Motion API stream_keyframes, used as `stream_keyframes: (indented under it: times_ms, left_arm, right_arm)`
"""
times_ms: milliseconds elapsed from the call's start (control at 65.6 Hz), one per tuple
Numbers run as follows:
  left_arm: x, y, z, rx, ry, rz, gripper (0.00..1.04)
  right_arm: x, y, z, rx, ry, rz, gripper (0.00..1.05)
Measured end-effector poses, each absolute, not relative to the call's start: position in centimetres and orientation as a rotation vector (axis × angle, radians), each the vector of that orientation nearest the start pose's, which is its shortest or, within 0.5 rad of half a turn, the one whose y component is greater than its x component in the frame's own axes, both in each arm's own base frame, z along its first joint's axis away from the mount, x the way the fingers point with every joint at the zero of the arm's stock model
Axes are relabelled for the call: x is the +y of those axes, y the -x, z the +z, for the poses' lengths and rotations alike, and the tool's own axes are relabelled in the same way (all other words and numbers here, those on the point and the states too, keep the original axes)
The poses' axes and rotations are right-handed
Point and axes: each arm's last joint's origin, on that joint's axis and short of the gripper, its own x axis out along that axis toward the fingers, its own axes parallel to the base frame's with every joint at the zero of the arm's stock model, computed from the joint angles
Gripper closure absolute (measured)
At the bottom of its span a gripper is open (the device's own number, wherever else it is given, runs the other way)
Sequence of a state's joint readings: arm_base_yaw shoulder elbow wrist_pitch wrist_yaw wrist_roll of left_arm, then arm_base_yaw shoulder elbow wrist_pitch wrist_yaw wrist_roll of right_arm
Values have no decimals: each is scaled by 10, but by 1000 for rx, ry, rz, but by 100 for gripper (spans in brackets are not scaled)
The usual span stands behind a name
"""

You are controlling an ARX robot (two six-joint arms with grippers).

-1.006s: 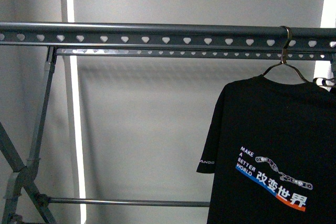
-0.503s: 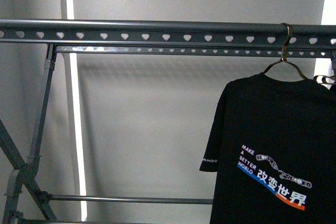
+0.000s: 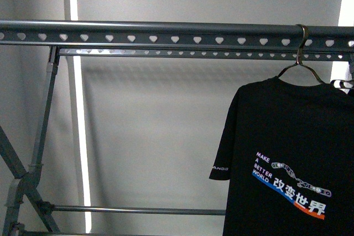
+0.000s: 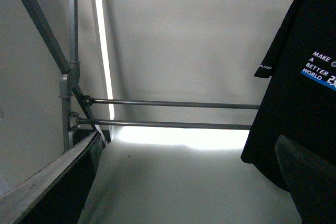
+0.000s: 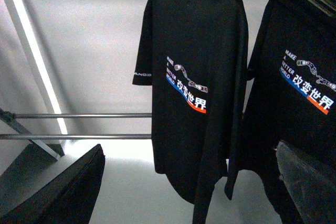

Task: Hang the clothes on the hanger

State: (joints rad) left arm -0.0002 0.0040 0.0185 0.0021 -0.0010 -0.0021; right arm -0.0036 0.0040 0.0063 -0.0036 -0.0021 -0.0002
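The black printed T-shirt (image 3: 287, 158) hangs from a wire hook (image 3: 300, 48) on the grey rail with heart-shaped holes (image 3: 149, 32), at the rail's right end. It also shows in the left wrist view (image 4: 302, 77) and the right wrist view (image 5: 197, 77). My left gripper (image 4: 194, 182) is open and empty, below and left of the shirt's hem. My right gripper (image 5: 194, 182) is open and empty; the shirt's hem hangs between its fingers without touching them. Neither arm shows in the front view.
A second printed black T-shirt (image 5: 299, 93) hangs right beside the first. Grey rack legs (image 3: 38, 136) and lower crossbars (image 3: 138, 211) stand to the left. A grey wall with a bright vertical light strip (image 3: 80, 114) is behind.
The front view has barely changed. The shirt stays on the rail.
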Motion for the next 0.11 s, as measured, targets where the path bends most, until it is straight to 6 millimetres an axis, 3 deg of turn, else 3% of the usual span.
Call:
stream_keyframes:
  times_ms: [107]
  left_arm:
    - [0,-97,170,-17,2,1,7]
  right_arm:
    - [0,-98,165,1,0,-2,7]
